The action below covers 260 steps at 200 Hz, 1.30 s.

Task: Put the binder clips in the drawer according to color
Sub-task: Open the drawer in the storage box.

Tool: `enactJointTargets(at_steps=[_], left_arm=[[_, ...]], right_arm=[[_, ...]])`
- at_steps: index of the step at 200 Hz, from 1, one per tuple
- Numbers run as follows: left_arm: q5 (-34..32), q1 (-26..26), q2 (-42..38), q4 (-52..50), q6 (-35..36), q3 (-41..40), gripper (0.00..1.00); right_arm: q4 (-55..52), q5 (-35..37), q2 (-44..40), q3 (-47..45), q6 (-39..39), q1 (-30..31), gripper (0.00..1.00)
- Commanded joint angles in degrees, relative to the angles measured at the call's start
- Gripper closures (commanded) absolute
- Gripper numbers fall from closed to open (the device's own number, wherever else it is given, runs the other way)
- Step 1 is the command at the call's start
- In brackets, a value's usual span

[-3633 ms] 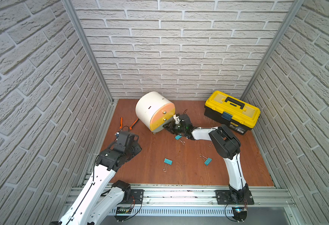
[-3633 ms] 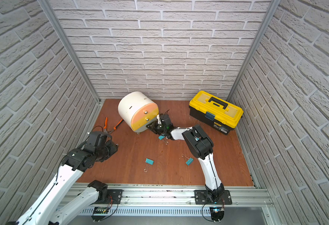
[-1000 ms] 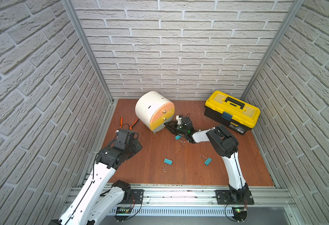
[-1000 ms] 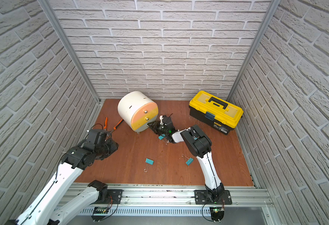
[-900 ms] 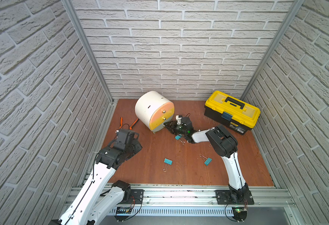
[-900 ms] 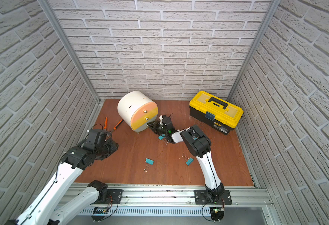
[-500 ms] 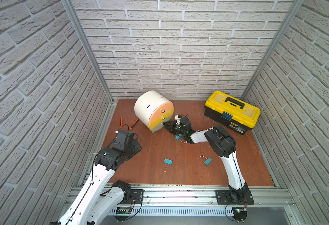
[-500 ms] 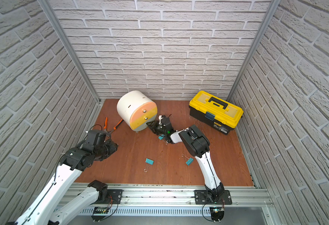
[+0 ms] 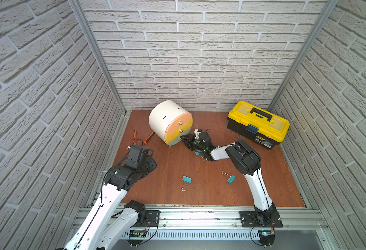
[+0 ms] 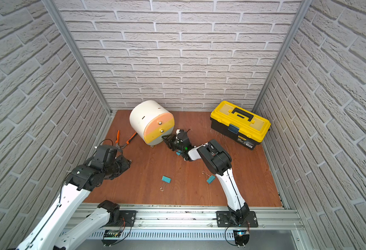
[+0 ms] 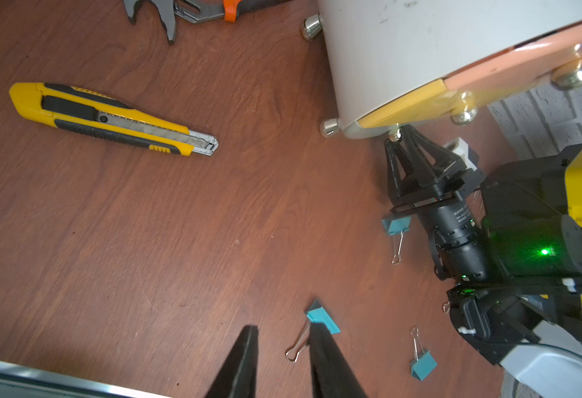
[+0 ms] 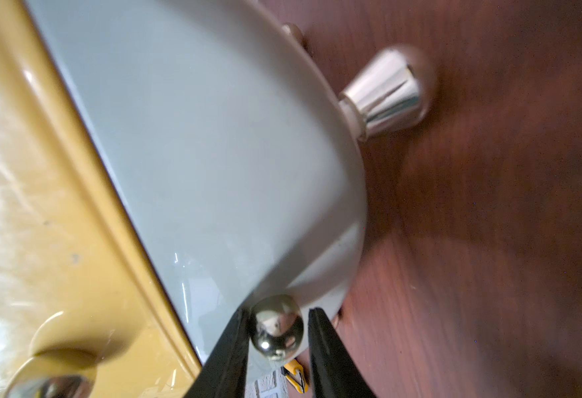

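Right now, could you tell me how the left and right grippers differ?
The right gripper straddles the knob of the grey-green drawer; the left gripper has nothing between its fingers. The right gripper is low against the cabinet; the left gripper hangs over the floor, near a teal clip. Both have black tapered fingers.

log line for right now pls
right gripper: jaws astride knob of grey-green drawer, grip unclear | left gripper: open, empty | binder clips: three teal on table

A robot test cell: faux-brick panel walls (image 9: 199, 54), aluminium frame posts (image 9: 95, 54) and base rail (image 9: 199, 213).
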Motion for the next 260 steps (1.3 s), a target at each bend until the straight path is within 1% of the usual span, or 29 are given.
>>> enactJointTargets(at_steps=[1,47,89,173,260], left_arm=[[-0.5,0.3,-0.7,-0.3,0.7,1.2,0.7],[-0.7,0.3,-0.9,-0.7,0.7,1.4,0.7],[-0.8,0.3,-1.0,-0.7,0.6,1.5,0.7],[-0.6,0.3,-0.9,0.5,0.5,1.1,0.7],[-0.7,0.2,-1.6,1.7,-0.2,0.3,0.7]], right_arm=[[3.9,2.4,2.0,1.8,1.9,0.3,0.73],[5.0,2.9,2.6,2.1,2.8,0.3,0.79],[6.4,2.5,1.7,0.3,2.8,0.3,0.8],[9.2,1.5,-2.9,-7.2,2.0,0.3,0.8],[10.8,0.0,-9.9,-17.9,0.3,-0.6,0.81]])
